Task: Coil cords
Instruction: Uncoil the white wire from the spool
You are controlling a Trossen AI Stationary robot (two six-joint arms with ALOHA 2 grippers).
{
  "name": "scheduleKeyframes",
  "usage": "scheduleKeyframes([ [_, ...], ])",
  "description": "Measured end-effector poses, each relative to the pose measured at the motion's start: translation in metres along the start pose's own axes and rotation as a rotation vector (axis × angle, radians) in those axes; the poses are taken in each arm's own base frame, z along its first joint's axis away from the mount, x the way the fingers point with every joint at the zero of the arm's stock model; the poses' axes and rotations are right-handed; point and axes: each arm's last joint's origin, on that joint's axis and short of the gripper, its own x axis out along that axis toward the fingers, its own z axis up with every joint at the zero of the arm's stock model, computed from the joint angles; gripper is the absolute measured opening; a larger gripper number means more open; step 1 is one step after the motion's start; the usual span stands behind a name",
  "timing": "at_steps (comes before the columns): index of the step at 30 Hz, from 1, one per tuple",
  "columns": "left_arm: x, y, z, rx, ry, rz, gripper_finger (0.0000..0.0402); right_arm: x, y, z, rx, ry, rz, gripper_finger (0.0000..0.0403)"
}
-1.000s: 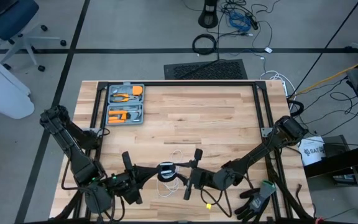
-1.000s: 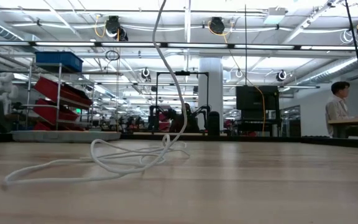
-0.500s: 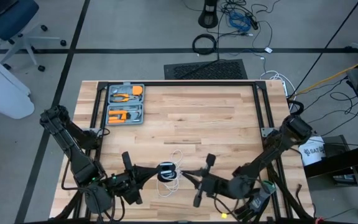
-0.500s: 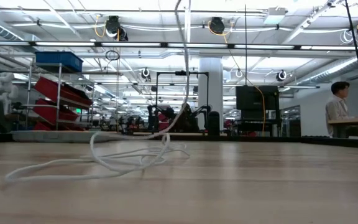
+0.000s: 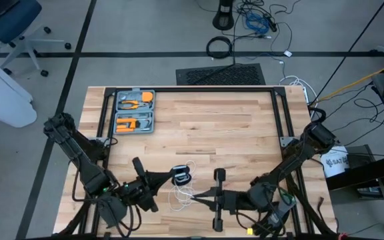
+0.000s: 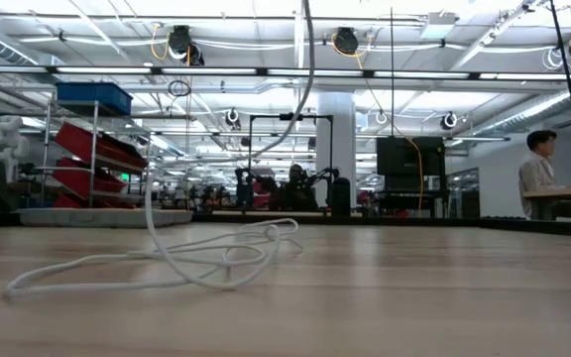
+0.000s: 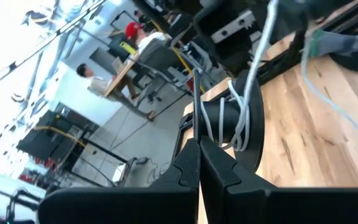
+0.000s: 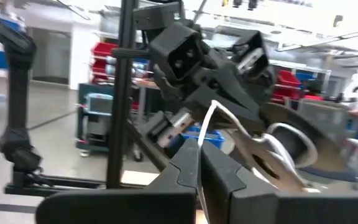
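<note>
A thin white cord lies in slack loops (image 5: pixel 183 197) on the wooden table near its front edge. In the low view the loops (image 6: pixel 181 260) rest on the boards and one strand (image 6: pixel 310 69) climbs out of frame. A small black reel (image 5: pixel 181 176) with cord wound on it is held above the table by my left gripper (image 5: pixel 173 179), which is shut on it. My right gripper (image 5: pixel 193 195) is just right of the reel, shut on a strand of the cord. My left gripper pinches the reel's rim (image 7: pixel 213 138) between its two fingers. The fingers come about level from the table's left. The reel is lifted clear of the table, with white cord turns (image 7: pixel 238 118) around its core. My right gripper pinches a single strand of the white cord (image 8: pixel 206 124) between its fingertips. The fingers come about level from the table's right. The strand runs on toward the reel (image 8: pixel 291 146), and the cord's remainder hangs slack to the table.
A grey tool case (image 5: pixel 134 111) with orange tools sits at the far left of the table. A black glove (image 5: pixel 275 215) lies at the near right corner. Metal frame rails (image 5: pixel 280 117) run along the table's sides. A person sits at a desk (image 6: pixel 540 171) beyond the table.
My right gripper has drawn back from the reel toward the table's near edge, risen a little and turned to point more toward the left. The cord's rising strand has shifted with it, and the loops on the table have slid and changed shape.
</note>
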Motion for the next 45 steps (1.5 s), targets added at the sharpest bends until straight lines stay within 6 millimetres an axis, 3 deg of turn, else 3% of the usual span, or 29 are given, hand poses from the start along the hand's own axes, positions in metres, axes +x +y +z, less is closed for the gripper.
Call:
scheduleKeyframes([
  [14, 0.010, 0.007, 0.007, -0.132, -0.014, 0.052, 0.0001, 0.021, -0.012, -0.031, 0.015, 0.057, -0.007, 0.0000],
  [24, -0.014, 0.005, 0.022, -0.142, -0.114, 0.019, 0.0001, 0.020, -0.017, -0.046, -0.051, 0.200, -0.121, 0.0000],
  [36, -0.043, -0.002, 0.027, -0.078, -0.178, -0.043, 0.0001, 0.010, -0.014, -0.044, -0.119, 0.272, -0.241, 0.0000],
  [45, -0.057, -0.006, 0.027, -0.037, -0.187, -0.044, 0.0002, -0.005, -0.006, -0.027, -0.132, 0.280, -0.247, 0.0000],
])
